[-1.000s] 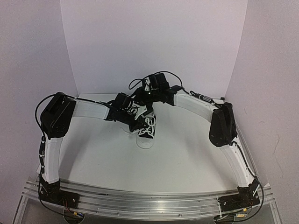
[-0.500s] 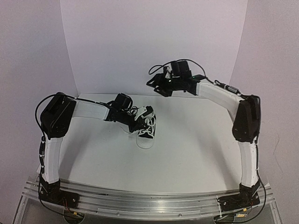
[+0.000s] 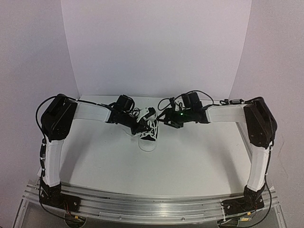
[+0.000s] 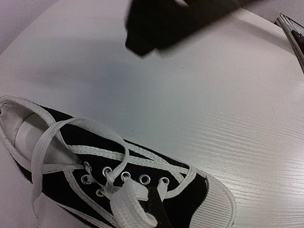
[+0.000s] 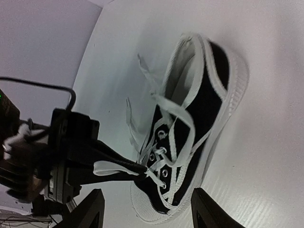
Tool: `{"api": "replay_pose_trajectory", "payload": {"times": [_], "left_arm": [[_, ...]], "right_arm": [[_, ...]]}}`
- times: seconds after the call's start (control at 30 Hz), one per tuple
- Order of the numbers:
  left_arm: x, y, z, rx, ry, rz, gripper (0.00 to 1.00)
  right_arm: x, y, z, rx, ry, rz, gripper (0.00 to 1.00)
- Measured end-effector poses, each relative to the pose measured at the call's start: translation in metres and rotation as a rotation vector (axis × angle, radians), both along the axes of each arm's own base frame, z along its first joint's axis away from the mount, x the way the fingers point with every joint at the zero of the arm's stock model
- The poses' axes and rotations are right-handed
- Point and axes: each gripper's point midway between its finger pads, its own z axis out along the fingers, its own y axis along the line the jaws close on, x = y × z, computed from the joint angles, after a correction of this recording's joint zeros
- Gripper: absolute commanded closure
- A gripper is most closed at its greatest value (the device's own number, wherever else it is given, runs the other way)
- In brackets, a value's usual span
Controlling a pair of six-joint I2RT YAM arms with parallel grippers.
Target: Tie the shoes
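1. A white table [image 3: 190, 164] lies under soft, even light.
2. A white backdrop panel [image 3: 156, 47] stands at its far edge.
3. Pale lilac walls [image 3: 28, 57] close left and right.
4. A metal rail [image 3: 152, 207] lines the near edge.

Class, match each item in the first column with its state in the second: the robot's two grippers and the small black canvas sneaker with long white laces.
Column one:
1. left gripper
2. right gripper
3. black canvas sneaker with white rubber sole

Column two:
A. standing on the white table
B. open, holding nothing
C. shut on a white lace

Pairs: 1-C, 2-B, 3-A
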Motion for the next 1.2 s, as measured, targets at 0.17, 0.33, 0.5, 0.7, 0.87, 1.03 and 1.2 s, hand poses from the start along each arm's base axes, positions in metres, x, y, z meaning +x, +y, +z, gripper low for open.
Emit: {"api": "replay_pose_trajectory", "payload": {"times": [0.17,0.33,0.5,0.7,0.87,1.03,1.2], "left_arm": [[0.000,0.000,0.002,-0.007,0.008,-0.001,1.00],[0.003,0.002,0.003,-0.013,0.021,0.015,1.00],[0.003,0.003,0.002,-0.008,0.032,0.019,1.00],[0.004,0.003,0.004,-0.006,0.038,0.021,1.00],[0.004,0.003,0.006,-0.003,0.042,0.021,1.00],[0.004,0.002,0.006,-0.001,0.045,0.021,1.00],[0.006,0.001,0.006,-0.003,0.042,0.021,1.00]], "right_arm": [[-0.012,0.042,-0.012,0.063,-0.101,0.094,0.36],[0.005,0.058,-0.005,0.135,-0.208,0.094,0.40],[0.011,0.062,-0.012,0.159,-0.220,0.087,0.46],[0.007,0.069,-0.011,0.185,-0.216,0.098,0.50],[0.002,0.073,-0.010,0.206,-0.195,0.114,0.58],[0.001,0.073,-0.012,0.208,-0.183,0.103,0.80],[0.004,0.073,-0.013,0.198,-0.188,0.077,1.00]]}}
